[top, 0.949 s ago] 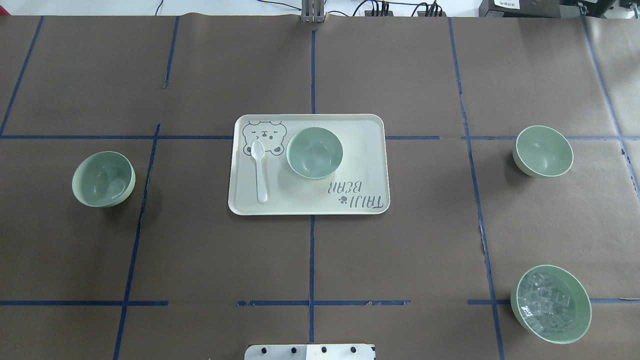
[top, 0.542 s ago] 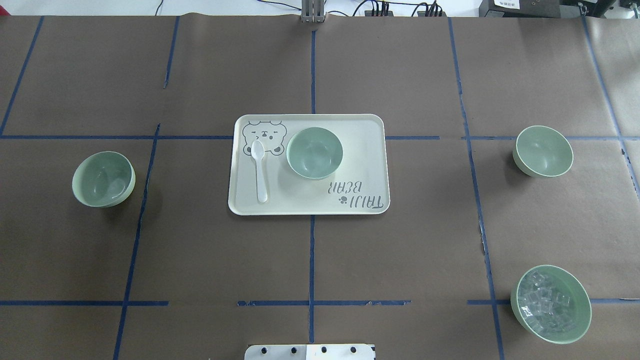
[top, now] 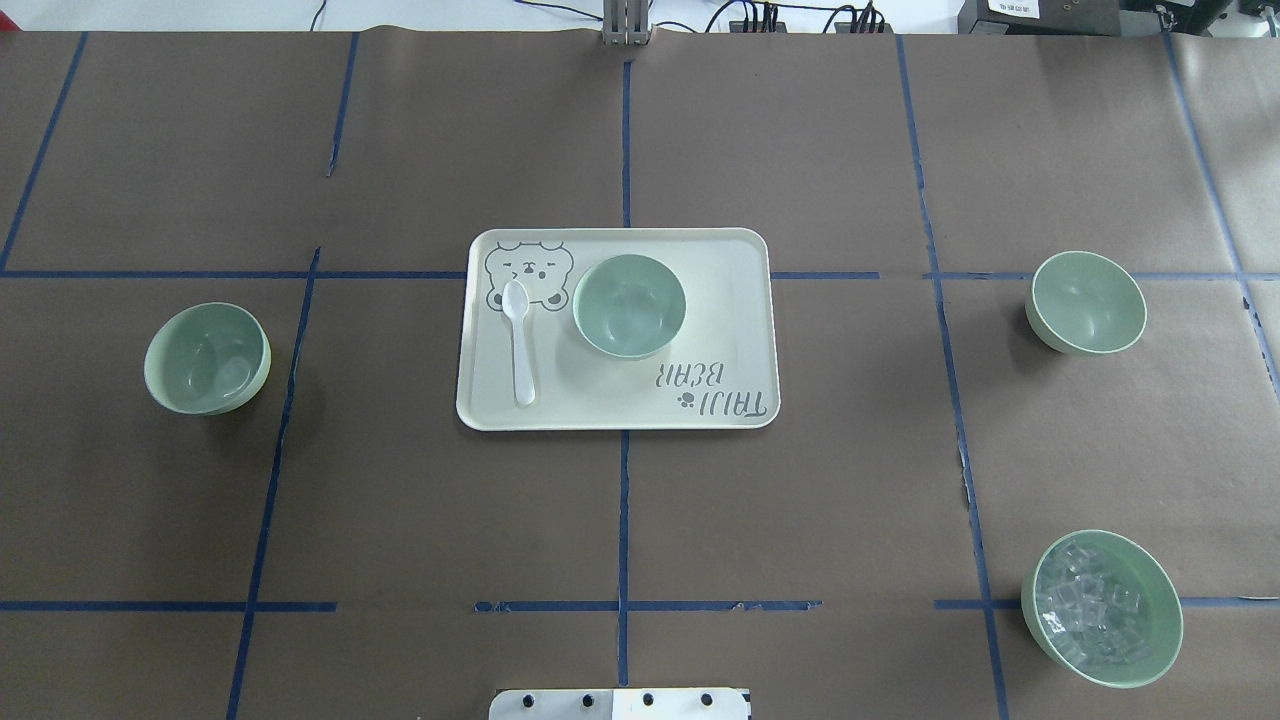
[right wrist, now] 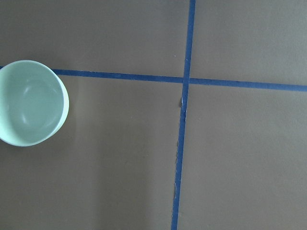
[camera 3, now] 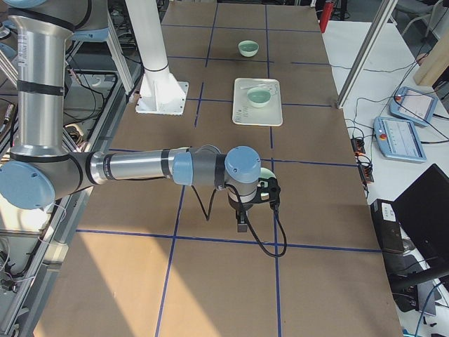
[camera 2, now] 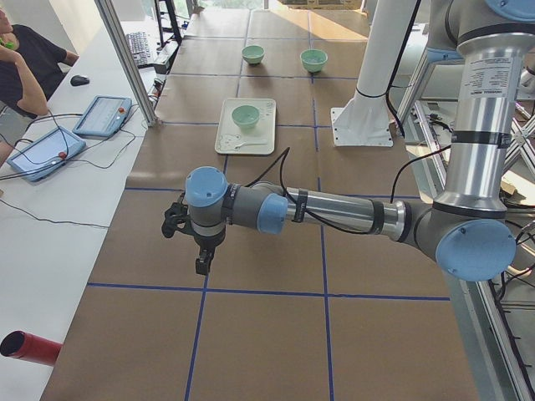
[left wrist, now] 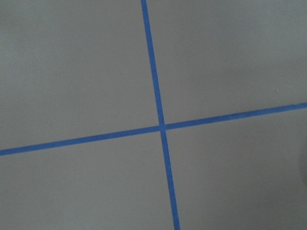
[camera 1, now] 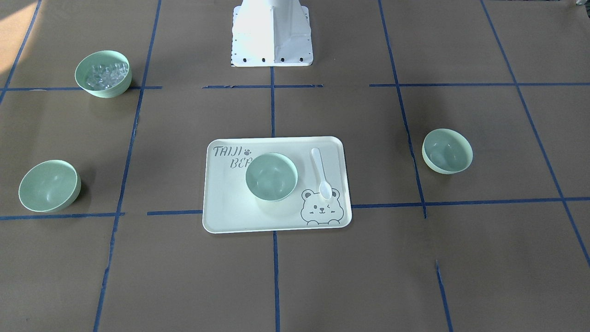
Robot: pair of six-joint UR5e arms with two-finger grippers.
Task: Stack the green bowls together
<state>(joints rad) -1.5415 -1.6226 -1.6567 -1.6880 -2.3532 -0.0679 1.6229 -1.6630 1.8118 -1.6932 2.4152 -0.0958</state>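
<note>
1. Left end effector (camera 2: 201, 261): points down over a tape cross near the left end of the table (top: 800, 520), well away from every bowl. Nothing visibly held. Only a side view shows it, so I can't tell the jaw gap. Its wrist cam sees bare table only.
2. Right end effector (camera 3: 240, 221): mirrored pose at the right end, nothing visibly held, jaw gap also can't tell. Its wrist cam catches a plain bowl at the frame edge, probably the right bowl (right wrist: 31, 102).
3. Left bowl (top: 207, 358), tray bowl (top: 629, 305) and right bowl (top: 1087, 301) are all upright, empty and well apart. None are nested, so I judge stacking not started.
4. Layout logic: one bowl per arm side and one central on the tray (top: 720, 300). The tray bowl is the likely stack base, since both arms can reach it.
5. Ice bowl (top: 1101, 608) holds clear cubes, so skip it. Spoon (top: 520, 345) lies beside the tray bowl, not touching it.
</note>
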